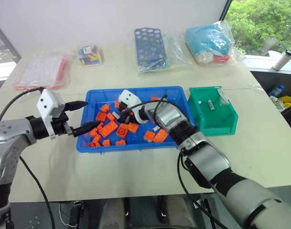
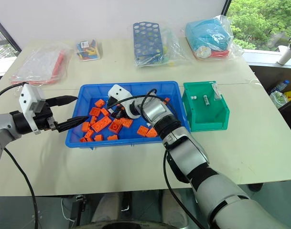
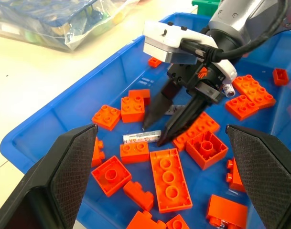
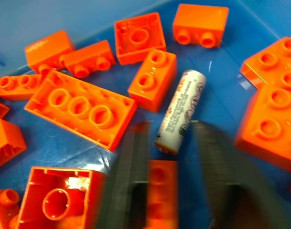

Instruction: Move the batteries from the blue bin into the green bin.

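Note:
The blue bin (image 1: 135, 146) sits mid-table with several orange blocks (image 1: 108, 128) in it. A silver battery (image 4: 180, 112) lies flat on its floor among the blocks, also visible in the left wrist view (image 3: 140, 138). My right gripper (image 1: 117, 116) reaches down into the bin. Its two fingers stand a little apart, one on each side of that battery's near end, with a gap on both sides. My left gripper (image 1: 80, 117) hovers wide open and empty over the bin's left rim. The green bin (image 1: 212, 112) stands right of the blue one and holds two batteries (image 2: 206, 100).
At the back of the table lie plastic bags: a blue perforated rack (image 1: 152, 47), a teal bundle (image 1: 210, 43), red items (image 1: 42, 69) and small coloured pieces (image 1: 90, 55). A white cylinder (image 1: 285, 59) stands on the sill to the far right.

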Robot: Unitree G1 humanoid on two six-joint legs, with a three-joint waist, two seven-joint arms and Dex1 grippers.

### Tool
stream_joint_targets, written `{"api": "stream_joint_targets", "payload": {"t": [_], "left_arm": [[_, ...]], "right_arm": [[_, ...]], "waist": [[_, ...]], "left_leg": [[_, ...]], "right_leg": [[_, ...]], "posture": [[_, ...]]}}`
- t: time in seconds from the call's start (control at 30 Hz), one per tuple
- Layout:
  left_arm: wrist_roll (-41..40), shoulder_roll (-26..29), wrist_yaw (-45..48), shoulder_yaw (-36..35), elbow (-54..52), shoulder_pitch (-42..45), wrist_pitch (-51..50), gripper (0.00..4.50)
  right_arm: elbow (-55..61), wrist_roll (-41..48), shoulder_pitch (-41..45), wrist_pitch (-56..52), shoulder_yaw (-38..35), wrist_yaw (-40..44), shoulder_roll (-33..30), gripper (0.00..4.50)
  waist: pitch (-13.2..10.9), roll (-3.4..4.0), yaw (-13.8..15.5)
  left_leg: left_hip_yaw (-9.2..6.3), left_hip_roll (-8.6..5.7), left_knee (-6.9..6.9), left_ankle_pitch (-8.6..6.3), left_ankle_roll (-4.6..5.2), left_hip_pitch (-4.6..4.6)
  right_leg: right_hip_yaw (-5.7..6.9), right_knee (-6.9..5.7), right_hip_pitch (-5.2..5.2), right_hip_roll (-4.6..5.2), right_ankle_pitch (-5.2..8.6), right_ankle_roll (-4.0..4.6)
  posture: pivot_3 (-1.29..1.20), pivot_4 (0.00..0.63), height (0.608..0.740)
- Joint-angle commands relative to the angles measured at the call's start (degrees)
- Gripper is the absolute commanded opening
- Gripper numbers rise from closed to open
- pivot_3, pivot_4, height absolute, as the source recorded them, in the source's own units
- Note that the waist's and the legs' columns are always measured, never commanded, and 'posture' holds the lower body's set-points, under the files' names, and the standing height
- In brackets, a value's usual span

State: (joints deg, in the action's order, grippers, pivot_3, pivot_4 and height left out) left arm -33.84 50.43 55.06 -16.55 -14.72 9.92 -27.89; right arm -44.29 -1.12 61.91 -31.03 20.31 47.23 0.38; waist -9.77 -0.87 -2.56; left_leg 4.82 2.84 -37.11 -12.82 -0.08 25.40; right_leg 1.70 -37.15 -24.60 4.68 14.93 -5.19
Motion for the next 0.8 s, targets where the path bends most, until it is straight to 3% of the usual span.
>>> {"api": "stream_joint_targets", "payload": {"t": [0.03,0.2,0.37,0.53,0.67,0.8], "left_arm": [[0.05,-0.08,0.14,-0.81,-0.83,1.07,1.29,4.5],[-0.54,-0.65,0.76,0.15,-0.98,1.4,0.97,4.5],[-0.88,-1.94,1.6,2.47,-1.78,2.37,0.48,4.5],[-1.35,-3.02,1.72,4.04,-2.33,3.53,0.08,4.5],[-1.63,-4.04,2.19,5.26,-1.55,5.56,-0.43,4.5],[-0.46,-4.35,3.15,6.89,0.88,7.81,0.45,4.5]], "right_arm": [[1.71,-0.22,0.3,-0.18,-0.24,0.39,0.47,0.08],[12.59,5.75,1.39,-11.21,-6.46,2.74,-2.45,0.08],[33.46,14.95,1.67,-30.86,-18.59,3.07,-14.72,0.08],[44.03,20.44,-1.48,-43.12,-27.53,0.66,-26.51,0.08],[48.4,19.57,-11.81,-45.76,-33.65,-1.4,-40.47,0.08],[52.66,21.12,-21.28,-47.92,-38.95,-4.46,-44.23,0.08]], "waist": [[0.0,0.0,0.02],[-0.02,0.01,0.16],[-0.03,0.02,0.96],[-0.02,-0.01,1.65],[-0.01,-0.02,2.0],[-0.04,0.03,1.66]], "left_leg": [[0.0,0.0,0.0,0.0,0.0,0.0],[-0.02,0.0,0.0,0.0,0.0,0.01],[-0.06,-0.03,-0.03,0.0,0.0,0.06],[-0.04,-0.03,-0.01,0.0,0.01,0.02],[-0.03,-0.03,-0.01,0.0,0.01,0.01],[0.07,-0.13,-0.03,-0.01,0.06,0.02]], "right_leg": [[0.0,0.0,0.0,0.0,0.0,0.0],[0.0,0.0,0.0,0.01,0.0,0.0],[0.03,0.04,0.02,0.1,0.0,-0.01],[0.03,0.08,0.02,0.13,0.04,0.08],[0.01,0.08,0.03,0.13,0.11,0.19],[-0.02,0.14,0.05,0.22,0.1,0.17]], "posture": [[0.0,0.15,0.737],[0.0,0.15,0.737],[0.0,0.15,0.737],[0.0,0.15,0.737],[0.0,0.15,0.737],[0.0,0.15,0.737]]}}
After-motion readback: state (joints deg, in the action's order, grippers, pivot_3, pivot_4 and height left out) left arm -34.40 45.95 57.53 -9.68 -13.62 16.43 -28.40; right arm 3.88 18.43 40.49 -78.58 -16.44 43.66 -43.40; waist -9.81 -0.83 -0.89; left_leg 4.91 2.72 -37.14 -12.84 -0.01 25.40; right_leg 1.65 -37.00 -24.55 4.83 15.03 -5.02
